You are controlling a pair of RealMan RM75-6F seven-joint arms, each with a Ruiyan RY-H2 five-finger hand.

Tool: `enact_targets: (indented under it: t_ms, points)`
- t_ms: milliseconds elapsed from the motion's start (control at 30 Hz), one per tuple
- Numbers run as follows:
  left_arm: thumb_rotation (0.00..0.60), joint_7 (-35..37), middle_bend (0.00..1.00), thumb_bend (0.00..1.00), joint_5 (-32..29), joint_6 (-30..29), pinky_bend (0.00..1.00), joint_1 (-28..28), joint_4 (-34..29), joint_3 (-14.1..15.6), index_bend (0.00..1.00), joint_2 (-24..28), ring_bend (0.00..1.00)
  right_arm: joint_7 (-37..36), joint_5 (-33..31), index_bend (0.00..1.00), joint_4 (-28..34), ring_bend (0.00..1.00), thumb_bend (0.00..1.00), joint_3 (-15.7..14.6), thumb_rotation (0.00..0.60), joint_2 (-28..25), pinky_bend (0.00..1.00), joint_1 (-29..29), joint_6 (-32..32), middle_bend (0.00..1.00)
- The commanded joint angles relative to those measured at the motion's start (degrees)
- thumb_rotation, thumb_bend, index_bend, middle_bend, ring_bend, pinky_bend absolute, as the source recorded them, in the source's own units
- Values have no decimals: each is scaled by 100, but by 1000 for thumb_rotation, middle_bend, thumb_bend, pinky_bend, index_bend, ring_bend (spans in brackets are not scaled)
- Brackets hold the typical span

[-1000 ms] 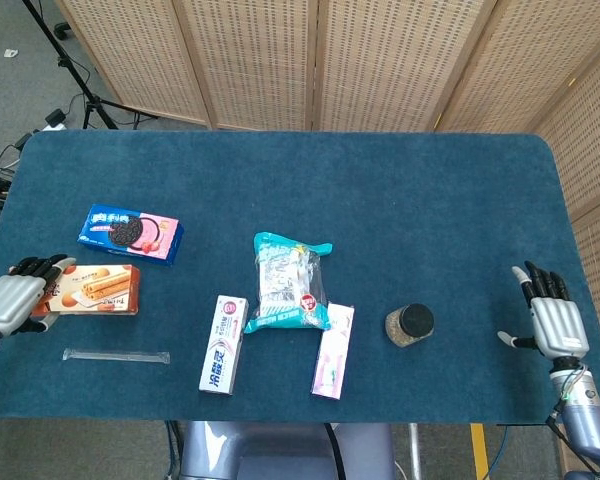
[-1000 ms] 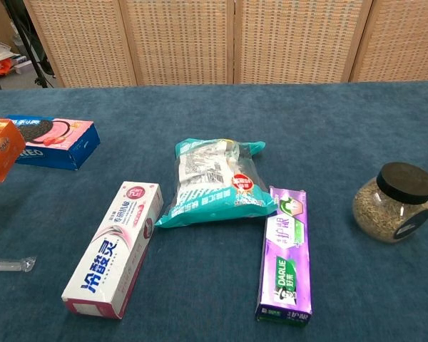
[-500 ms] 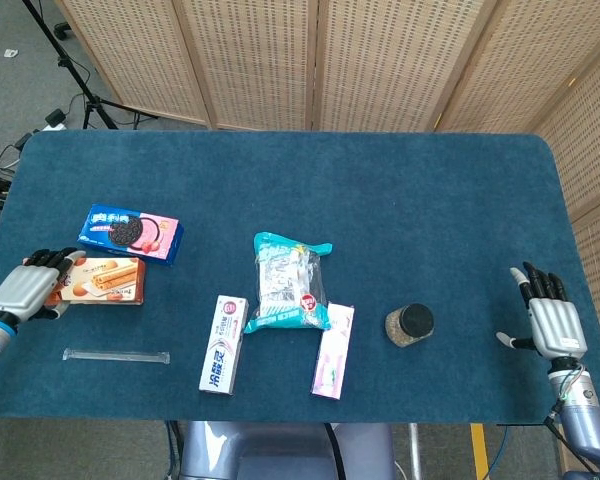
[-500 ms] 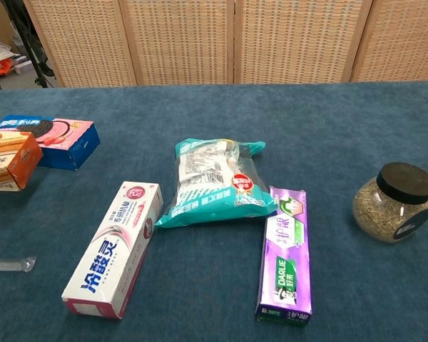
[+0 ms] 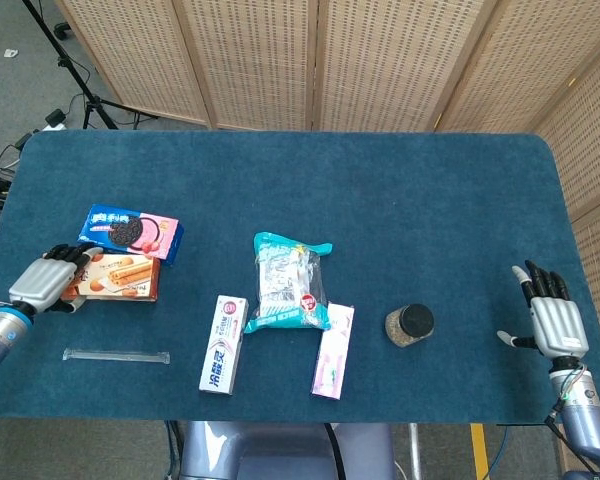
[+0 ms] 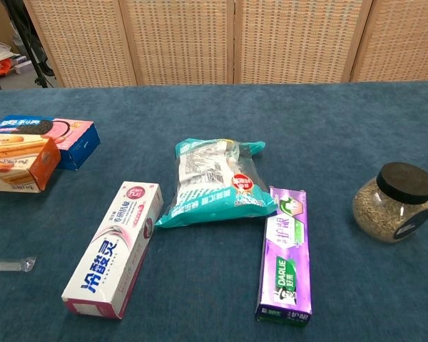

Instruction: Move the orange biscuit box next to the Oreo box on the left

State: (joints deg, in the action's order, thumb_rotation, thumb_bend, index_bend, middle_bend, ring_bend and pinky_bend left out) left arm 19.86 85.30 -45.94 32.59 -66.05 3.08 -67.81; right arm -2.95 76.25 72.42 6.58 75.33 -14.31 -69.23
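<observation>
Since the earlier frames the orange biscuit box (image 5: 115, 277) has travelled right and farther in, carried by the left robot hand (image 5: 46, 281), and now sits just in front of the Oreo box (image 5: 131, 232), their long sides nearly touching.

The blue surface (image 5: 400, 200) stretches across both views before the wicker screens (image 5: 320, 60). The left robot hand grips the left end of the orange biscuit box, fingers curled over its top edge; whether the box rests fully on the cloth cannot be told. The right robot hand (image 5: 553, 318) hovers at the near right edge, fingers spread, holding nothing.

At the middle lies a teal snack bag (image 6: 217, 182). Near and to its left is a white toothpaste box (image 6: 114, 248), angled; to its right a purple toothpaste box (image 6: 284, 255), its far end just beside the bag. Farther right stands a black-lidded jar (image 6: 392, 202), well apart from the right robot hand. At the near left a thin clear tube (image 5: 116, 355) lies crosswise, below the orange biscuit box.
</observation>
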Motion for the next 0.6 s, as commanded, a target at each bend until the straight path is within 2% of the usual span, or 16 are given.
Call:
enact_targets:
  t_ms: [33, 233, 433, 600]
  points:
    - [600, 24, 0, 217, 74, 20, 26, 36, -38, 42, 290, 59, 6, -11, 15, 0, -12, 0, 22, 3, 600, 12, 0, 3, -23, 0]
    - [600, -43, 0, 196, 72, -100, 0, 33, -16, 1, 239, 90, 0, -26, 35, 0, -25, 0, 24, -1, 600, 29, 0, 5, -38, 0]
    - [600, -88, 0, 195, -6, -196, 0, 22, -60, -77, 234, 134, 0, -23, 41, 0, -21, 0, 28, -8, 600, 34, 0, 0, -22, 0]
    - [600, 300, 0, 204, -95, -552, 0, -43, -385, -289, 230, 300, 0, -32, 41, 0, -19, 0, 22, -3, 600, 31, 0, 0, -26, 0]
